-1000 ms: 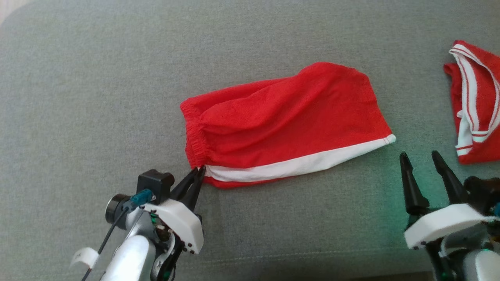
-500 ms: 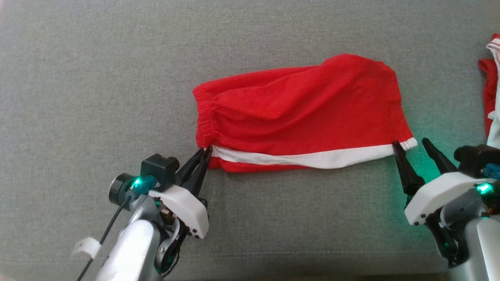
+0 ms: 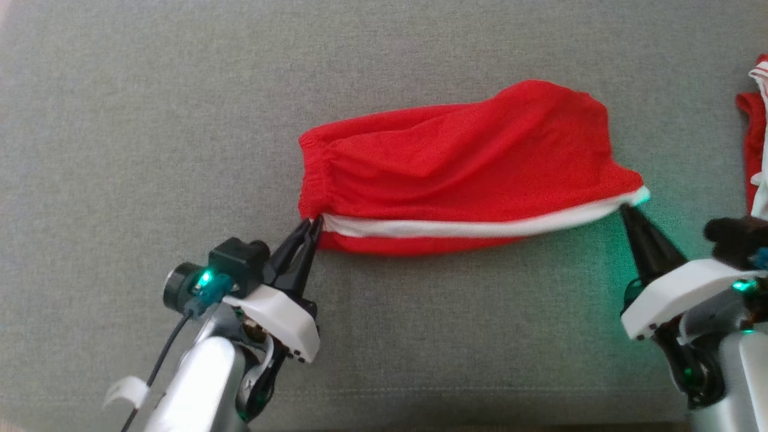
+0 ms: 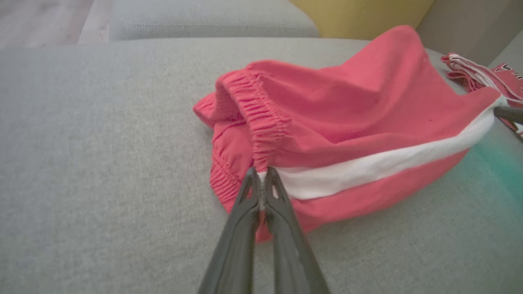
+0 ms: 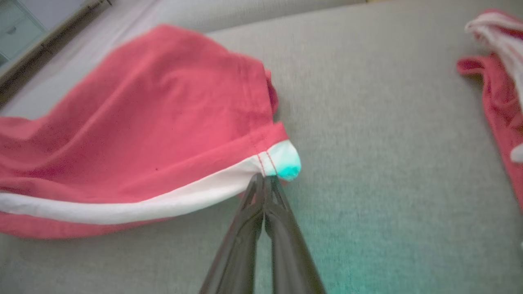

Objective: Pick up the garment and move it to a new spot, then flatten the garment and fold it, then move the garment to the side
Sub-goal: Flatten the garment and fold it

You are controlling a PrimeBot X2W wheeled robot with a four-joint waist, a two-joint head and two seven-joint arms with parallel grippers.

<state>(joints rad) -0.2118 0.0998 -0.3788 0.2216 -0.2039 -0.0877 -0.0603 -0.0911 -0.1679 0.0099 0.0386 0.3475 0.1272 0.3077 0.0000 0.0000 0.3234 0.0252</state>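
**Red shorts clamped at both ends on the grey cushion**

The shorts (image 3: pixel 462 162) are spread lengthways just right of the middle of the head view, on the grey cushion (image 3: pixel 150 120). Their gathered waistband (image 3: pixel 312 174) is turned toward the left of the frame and the leg opening toward the right. A white stripe (image 3: pixel 456 228) is seen along their lower edge.

The left gripper (image 3: pixel 313 221), at the lower left of centre, is pressed together on the lower corner of the waistband, where the stripe begins. In the left wrist view the cloth is pinched between the two fingertips.

The right gripper (image 3: pixel 625 208), at the lower right, is likewise clamped on the white hem corner (image 3: pixel 641 195). The stripe is drawn fairly straight between the two grips, and a shadow is cast under the right end.

A green glow (image 3: pixel 666 210) is thrown on the cushion by the right gripper. A second red and white garment (image 3: pixel 757 150) is seen at the right edge, well apart from the shorts.
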